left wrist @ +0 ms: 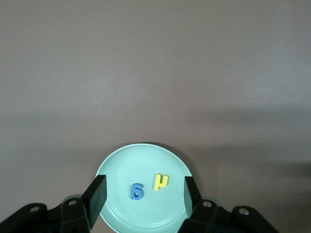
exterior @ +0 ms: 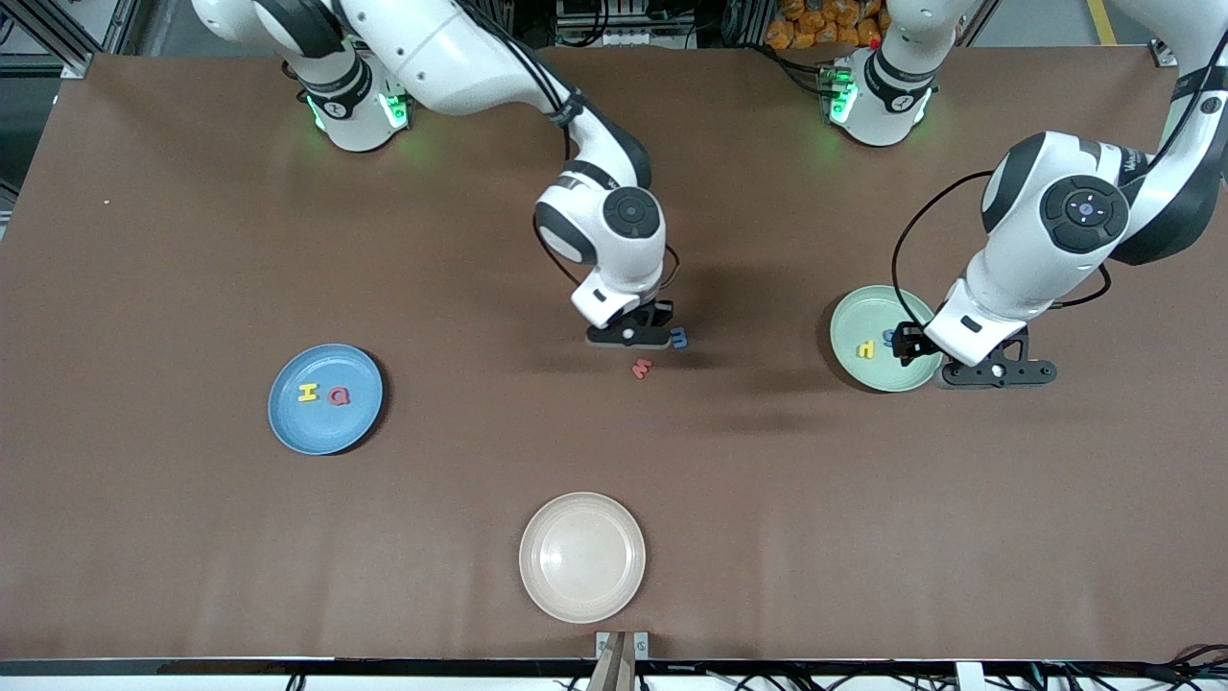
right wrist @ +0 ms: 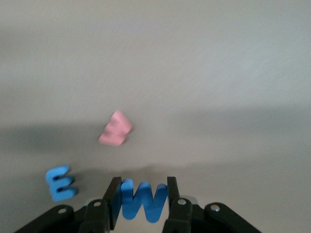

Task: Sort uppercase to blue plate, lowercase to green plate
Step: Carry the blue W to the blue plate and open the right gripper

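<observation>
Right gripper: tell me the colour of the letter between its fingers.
Blue. The right gripper is shut on the blue M, clearest in the right wrist view.

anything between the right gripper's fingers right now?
Yes: a blue foam capital M sits between the right gripper's fingers, which close on its sides, as the right wrist view shows.

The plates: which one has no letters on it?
The cream plate, nearest the front camera, is bare. The blue plate holds two letters, and the green plate holds two as well.

Even overhead light, soft shadows under both arms; right wrist view blurred, pale.
</observation>
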Motion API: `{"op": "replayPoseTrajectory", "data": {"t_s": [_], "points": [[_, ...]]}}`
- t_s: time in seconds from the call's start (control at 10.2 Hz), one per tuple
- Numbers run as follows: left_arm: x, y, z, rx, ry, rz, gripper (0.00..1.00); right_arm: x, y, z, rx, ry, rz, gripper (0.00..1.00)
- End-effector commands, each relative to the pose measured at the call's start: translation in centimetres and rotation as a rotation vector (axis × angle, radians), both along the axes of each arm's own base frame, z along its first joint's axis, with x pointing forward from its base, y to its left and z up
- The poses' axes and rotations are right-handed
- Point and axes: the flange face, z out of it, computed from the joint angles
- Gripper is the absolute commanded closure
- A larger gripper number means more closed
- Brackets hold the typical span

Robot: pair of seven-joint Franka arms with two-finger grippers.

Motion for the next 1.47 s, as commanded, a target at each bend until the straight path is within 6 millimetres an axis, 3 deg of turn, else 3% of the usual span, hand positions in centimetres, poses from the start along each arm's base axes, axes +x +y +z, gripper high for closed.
{"op": "replayPoseTrajectory", "data": {"t_s": [0.0,0.29,0.69,0.98,1.08,1.28,1.38], "points": [[0.0,-1.4,1.1,-0.016,0.004,0.000,0.27,4.6,-8.5,6.4,-0.029,0.025,0.015,1.00],[-0.1,-1.7,1.1,-0.008,0.013,-0.005,0.27,8.7,-23.0,8.5,-0.076,0.091,0.037,1.00],[-0.2,-1.8,1.2,-0.023,0.018,0.004,0.27,12.6,-38.1,5.9,-0.103,0.231,0.046,1.00],[0.3,-1.7,2.0,-0.073,0.018,0.034,0.28,13.6,-46.8,1.7,-0.108,0.294,0.052,1.00],[0.2,-1.8,2.0,-0.075,0.019,0.036,0.29,14.1,-48.8,0.3,-0.099,0.273,0.024,1.00],[0.1,-2.7,1.5,-0.104,0.038,0.055,0.29,15.1,-50.2,-3.0,-0.085,0.215,0.003,1.00],[-0.5,-4.7,1.5,-0.116,0.038,0.055,0.31,15.5,-50.0,-3.8,-0.081,0.195,-0.003,1.00]]}}
